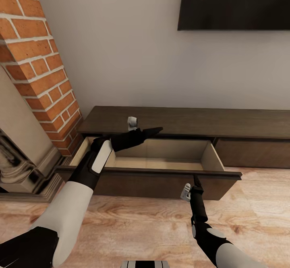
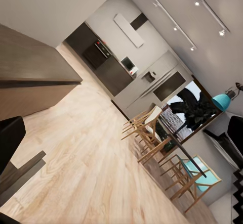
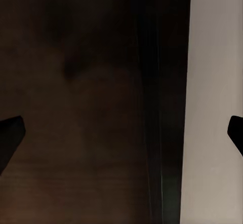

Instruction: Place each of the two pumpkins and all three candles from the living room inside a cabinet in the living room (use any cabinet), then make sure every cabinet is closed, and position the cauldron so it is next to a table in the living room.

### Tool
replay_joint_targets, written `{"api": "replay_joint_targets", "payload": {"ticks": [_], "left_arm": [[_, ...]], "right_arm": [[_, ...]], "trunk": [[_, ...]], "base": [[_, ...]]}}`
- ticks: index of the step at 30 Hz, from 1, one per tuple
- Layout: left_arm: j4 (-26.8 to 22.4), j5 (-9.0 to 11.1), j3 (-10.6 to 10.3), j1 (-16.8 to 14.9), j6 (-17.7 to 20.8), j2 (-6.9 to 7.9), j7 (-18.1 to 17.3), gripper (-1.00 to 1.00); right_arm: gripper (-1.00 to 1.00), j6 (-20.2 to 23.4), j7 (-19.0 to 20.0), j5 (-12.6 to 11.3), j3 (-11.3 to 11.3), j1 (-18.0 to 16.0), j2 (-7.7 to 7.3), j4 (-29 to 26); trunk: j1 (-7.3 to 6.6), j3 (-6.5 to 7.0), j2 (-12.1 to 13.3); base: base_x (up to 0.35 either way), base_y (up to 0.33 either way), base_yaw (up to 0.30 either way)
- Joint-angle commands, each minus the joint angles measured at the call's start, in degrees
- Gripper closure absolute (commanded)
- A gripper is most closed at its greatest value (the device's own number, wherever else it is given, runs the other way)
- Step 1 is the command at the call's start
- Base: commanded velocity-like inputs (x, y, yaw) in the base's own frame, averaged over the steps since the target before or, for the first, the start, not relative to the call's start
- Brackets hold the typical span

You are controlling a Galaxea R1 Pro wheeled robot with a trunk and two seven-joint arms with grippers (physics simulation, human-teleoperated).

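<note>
The long dark-brown cabinet point(image 1: 189, 121) stands against the wall, and its left drawer point(image 1: 161, 164) is pulled out. The part of the drawer's pale beige inside that shows is bare. My left gripper point(image 1: 156, 130) hangs over the drawer's back edge, level with the cabinet top. In the left wrist view its fingertips sit far apart, so it is open and holds nothing. My right gripper point(image 1: 196, 178) points up at the drawer's front panel point(image 1: 161, 185), close to its top edge. Seen from the right wrist, that gripper point(image 3: 121, 138) is open against dark wood point(image 3: 76, 82). Pumpkins, candles and cauldron are out of view.
A brick fireplace point(image 1: 36, 58) with a beige surround point(image 1: 16, 139) stands at the left, tight against the drawer's end. A dark TV point(image 1: 233, 2) hangs above the cabinet. Wood floor point(image 1: 141, 227) lies under me. The left wrist view looks toward distant dining chairs point(image 2: 152, 133) and a kitchen.
</note>
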Motion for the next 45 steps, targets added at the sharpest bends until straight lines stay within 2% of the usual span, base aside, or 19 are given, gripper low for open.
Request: {"api": "replay_joint_targets", "payload": {"ticks": [1,11,18,24,30,45], "left_arm": [[0.0,0.0,0.0,0.0,0.0,0.00,0.0,-1.00],[0.0,0.5,0.0,0.1,-0.7,0.01,0.1,-1.00],[0.0,2.0,0.0,0.2,-1.4,0.08,0.1,-1.00],[0.0,2.2,0.0,0.2,-1.4,0.09,0.1,-1.00],[0.1,2.3,0.0,0.2,-1.4,0.16,0.1,-1.00],[-0.2,3.4,0.0,0.2,-1.0,-0.11,0.3,-1.00]], "right_arm": [[-1.00,0.0,0.0,0.0,0.0,0.0,0.00,0.0],[-1.00,0.0,0.0,0.0,0.0,0.0,0.00,0.0],[-1.00,0.0,0.0,0.0,0.0,0.0,0.00,0.0],[-1.00,0.0,0.0,0.0,0.0,0.0,0.00,0.0],[-1.00,0.0,0.0,0.0,0.0,0.0,0.00,0.0],[-1.00,-0.1,0.5,-0.1,0.0,0.0,-0.16,0.0]], "trunk": [[0.00,0.00,0.0],[0.00,0.00,0.0],[0.00,0.00,0.0],[0.00,0.00,0.0],[0.00,0.00,0.0],[-0.39,3.32,0.2]], "base": [[0.000,0.000,0.000],[-0.009,0.000,0.000],[-0.267,0.000,0.000],[-0.253,0.000,0.000],[-0.035,0.000,0.000],[-0.001,0.000,0.000]]}}
